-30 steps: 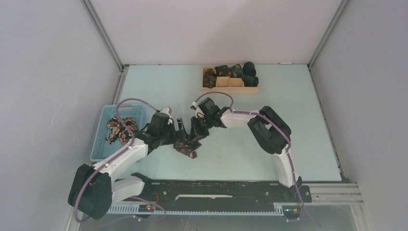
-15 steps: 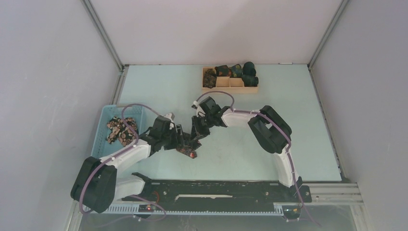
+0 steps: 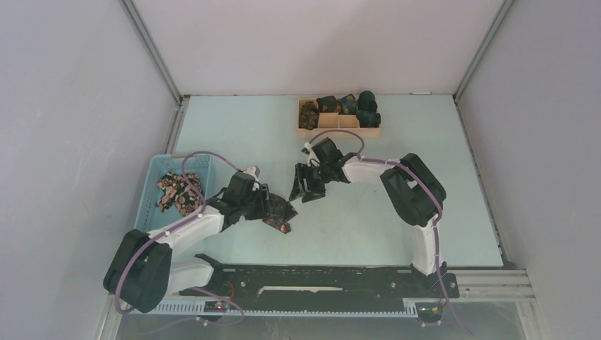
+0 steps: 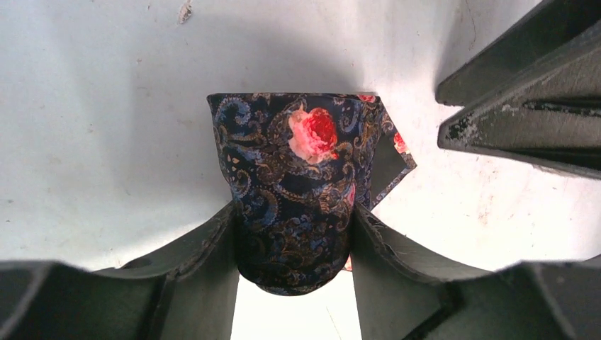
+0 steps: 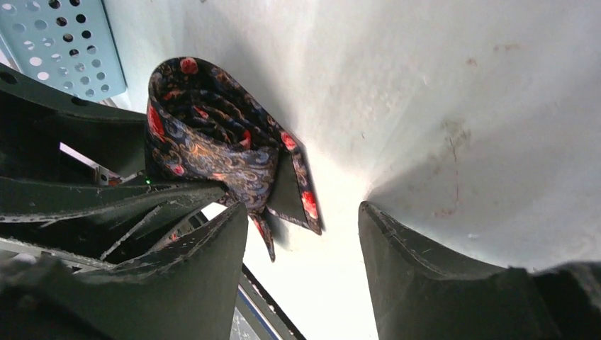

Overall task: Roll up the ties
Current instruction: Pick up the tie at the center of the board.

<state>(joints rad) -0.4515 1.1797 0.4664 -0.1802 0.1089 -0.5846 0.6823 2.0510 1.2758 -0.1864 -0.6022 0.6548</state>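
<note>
One rolled tie (image 4: 290, 177) is clenched in the left claw (image 4: 292, 219), right claw (image 5: 303, 212) spread empty just beside; next likely bring right claw back to the tie to keep rolling it.

near centre of the table (image 3: 234, 134) is crowded: the rolled tie (image 3: 281, 221) is pinched between the left gripper (image 3: 276, 208) fingers. right gripper (image 3: 302, 194) is just beyond, jaws apart, leaving only a narrow gap between the two. blue basket (image 3: 144, 212) walls off the left edge. wooden tray (image 3: 339, 132) sits at the far edge. table's right half and far-left stretch lie open.
</note>
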